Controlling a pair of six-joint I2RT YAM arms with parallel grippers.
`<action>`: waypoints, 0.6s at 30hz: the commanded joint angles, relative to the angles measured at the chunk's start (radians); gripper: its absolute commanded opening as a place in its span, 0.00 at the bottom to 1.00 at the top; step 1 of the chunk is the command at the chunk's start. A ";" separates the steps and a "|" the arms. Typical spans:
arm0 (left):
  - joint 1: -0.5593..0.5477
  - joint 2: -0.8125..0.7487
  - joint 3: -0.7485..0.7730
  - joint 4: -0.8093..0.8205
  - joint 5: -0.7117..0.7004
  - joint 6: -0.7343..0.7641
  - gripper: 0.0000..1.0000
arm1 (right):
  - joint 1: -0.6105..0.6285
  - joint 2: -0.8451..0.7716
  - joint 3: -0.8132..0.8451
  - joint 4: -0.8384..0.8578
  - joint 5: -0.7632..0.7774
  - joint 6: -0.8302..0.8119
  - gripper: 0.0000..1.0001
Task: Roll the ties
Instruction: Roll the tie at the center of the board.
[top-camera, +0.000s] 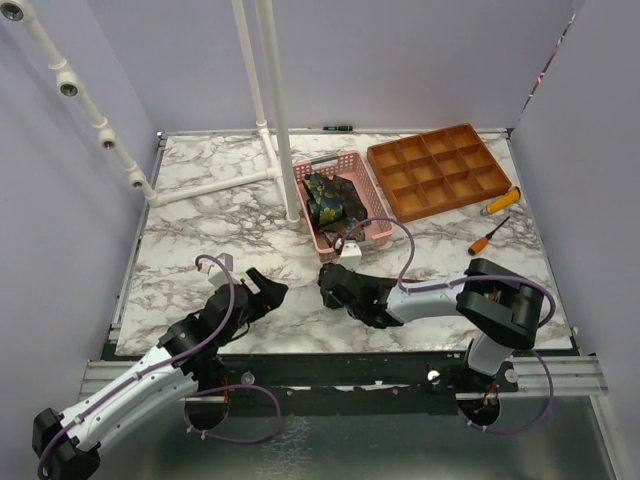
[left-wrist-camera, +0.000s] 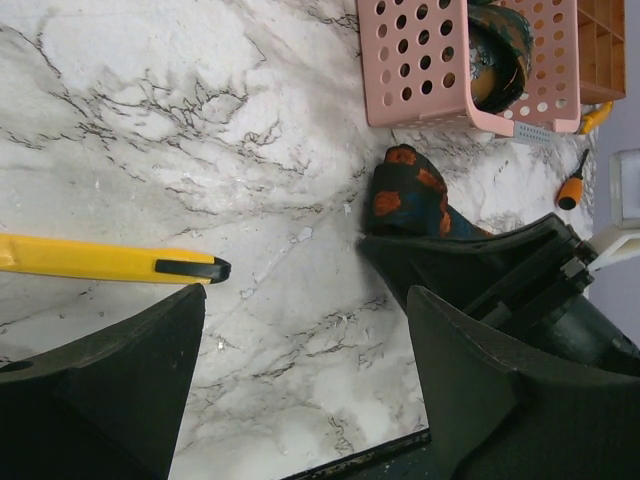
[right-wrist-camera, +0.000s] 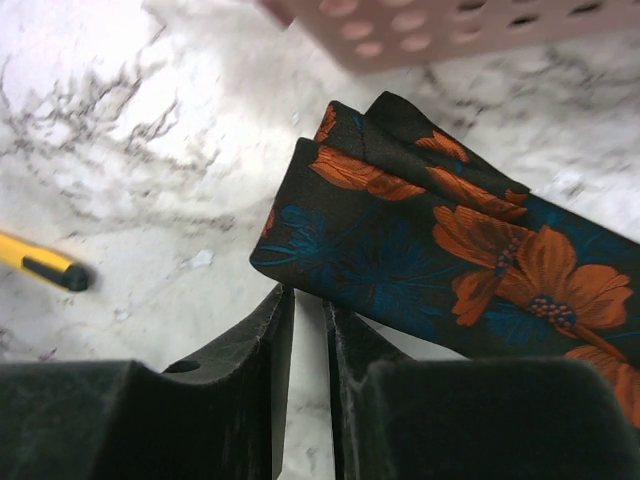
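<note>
A dark tie with orange flowers (right-wrist-camera: 440, 240) lies on the marble just in front of the pink basket, its end folded over; it also shows in the left wrist view (left-wrist-camera: 410, 195). My right gripper (right-wrist-camera: 308, 295) has its jaws almost closed, with its tips at the tie's near edge; in the top view (top-camera: 330, 283) it covers the tie. My left gripper (top-camera: 268, 292) is open and empty (left-wrist-camera: 305, 300), low over bare marble to the left of the tie. More patterned ties (top-camera: 328, 198) lie bunched in the basket (top-camera: 375, 205).
A yellow stick with a black tip (left-wrist-camera: 110, 262) lies on the marble by my left gripper. An orange compartment tray (top-camera: 437, 170) stands at the back right, with an orange-handled screwdriver and a thick yellow tool near it. A white pipe frame (top-camera: 275, 110) stands to the left of the basket.
</note>
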 joint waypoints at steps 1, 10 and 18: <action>0.004 0.029 -0.004 0.045 -0.022 0.017 0.82 | -0.064 0.037 -0.066 -0.074 -0.042 -0.140 0.24; 0.004 0.063 -0.029 0.095 -0.010 0.019 0.82 | -0.066 -0.084 -0.119 -0.056 -0.146 -0.191 0.29; 0.005 0.083 -0.058 0.140 0.003 0.013 0.82 | -0.081 0.008 -0.084 -0.046 -0.057 -0.134 0.27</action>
